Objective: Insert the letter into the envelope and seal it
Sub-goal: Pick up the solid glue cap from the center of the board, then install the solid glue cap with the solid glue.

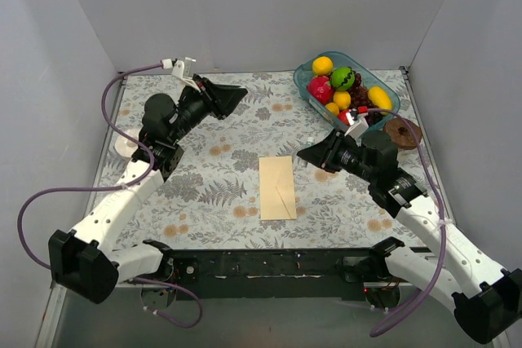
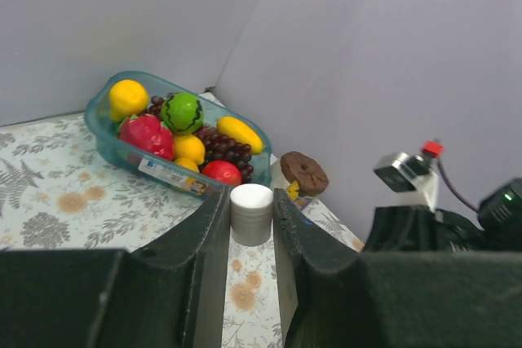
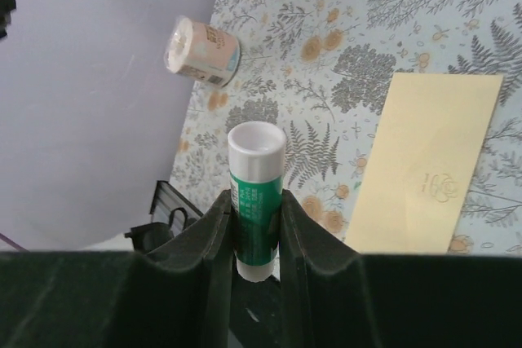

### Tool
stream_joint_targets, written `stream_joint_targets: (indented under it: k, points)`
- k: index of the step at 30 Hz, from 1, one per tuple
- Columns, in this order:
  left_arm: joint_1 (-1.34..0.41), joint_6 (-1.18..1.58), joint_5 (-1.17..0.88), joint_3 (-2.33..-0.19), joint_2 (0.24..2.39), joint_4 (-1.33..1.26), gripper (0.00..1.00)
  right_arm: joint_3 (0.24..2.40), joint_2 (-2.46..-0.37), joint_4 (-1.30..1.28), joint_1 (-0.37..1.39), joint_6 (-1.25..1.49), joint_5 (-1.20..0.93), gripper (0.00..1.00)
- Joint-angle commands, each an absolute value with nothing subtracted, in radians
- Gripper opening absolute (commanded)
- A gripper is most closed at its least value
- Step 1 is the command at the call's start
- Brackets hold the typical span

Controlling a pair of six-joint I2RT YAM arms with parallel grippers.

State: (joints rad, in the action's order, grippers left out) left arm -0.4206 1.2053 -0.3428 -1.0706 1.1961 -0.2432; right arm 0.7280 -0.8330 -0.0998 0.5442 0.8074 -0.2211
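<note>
While the envelope [image 1: 277,187] lies flat mid-table [image 1: 204,193], flap folded down, letter unseen and presumably inside, right gripper [image 3: 254,201] just right of it pinches a green glue stick [image 3: 255,170]. Left gripper [image 2: 249,197], just left of centre, pinches its white cap [image 2: 250,211], likely for recapping.

Plain pale grey walls [image 1: 261,6] stand along the left, top and right of the frame, meeting in two corners. Between them lies a tablecloth [image 1: 204,201] printed with grey ferns and tan flowers, evenly lit, with soft shadows
</note>
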Motion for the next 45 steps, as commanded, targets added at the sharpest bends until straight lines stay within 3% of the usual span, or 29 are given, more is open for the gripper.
stream_joint_targets:
  k: [1, 12, 18, 23, 45]
  points:
    - [-0.419, 1.209, -0.475, -0.941, 1.109, -0.474, 0.00, 0.807, -0.886, -0.009, 0.541, 1.101, -0.256, 0.01]
    - [-0.420, 1.224, -0.578, -0.769, 1.038, -0.854, 0.00, 0.994, -0.998, 0.104, 0.583, 1.578, -0.006, 0.01]
    - [-0.422, 1.198, -0.658, -0.753, 1.066, -1.009, 0.00, 1.127, -1.178, 0.147, 0.656, 1.757, -0.035, 0.01]
    - [-0.420, 1.212, -0.676, -0.756, 1.086, -1.098, 0.00, 1.196, -1.285, 0.198, 0.718, 1.799, -0.051, 0.01]
    - [-0.420, 1.282, -0.727, -0.749, 1.149, -1.246, 0.00, 1.183, -1.316, 0.319, 0.785, 1.881, -0.080, 0.01]
